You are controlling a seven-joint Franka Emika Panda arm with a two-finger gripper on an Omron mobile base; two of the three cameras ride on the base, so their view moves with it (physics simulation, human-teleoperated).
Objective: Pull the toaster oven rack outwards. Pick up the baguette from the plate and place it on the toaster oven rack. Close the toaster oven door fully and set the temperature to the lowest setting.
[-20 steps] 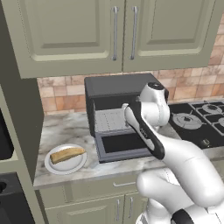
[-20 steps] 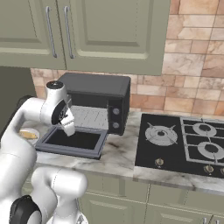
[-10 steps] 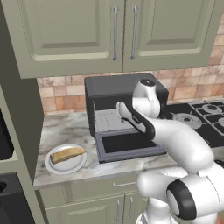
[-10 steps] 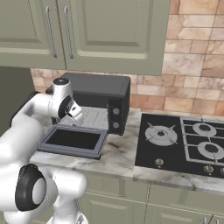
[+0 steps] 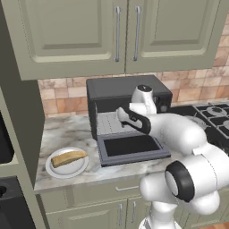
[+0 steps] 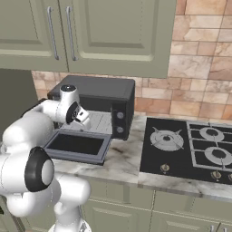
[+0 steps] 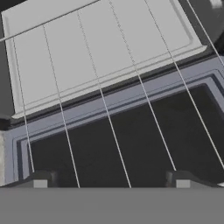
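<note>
Toaster oven rack (image 7: 131, 113): thin silvery wires

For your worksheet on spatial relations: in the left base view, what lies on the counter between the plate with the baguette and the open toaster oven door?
Bare marble counter: in the left base view nothing sits between the plate holding the baguette and the lowered toaster oven door.

End effector (image 5: 121, 114) moved up from over lowered toaster oven door (image 5: 132, 148) toward toaster oven (image 5: 127, 91) mouth, now at cavity front, above toaster oven rack (image 7: 105, 105) wires. Arm elbow swung right, forearm now raised clear of door. Jaws wide throughout.
</note>
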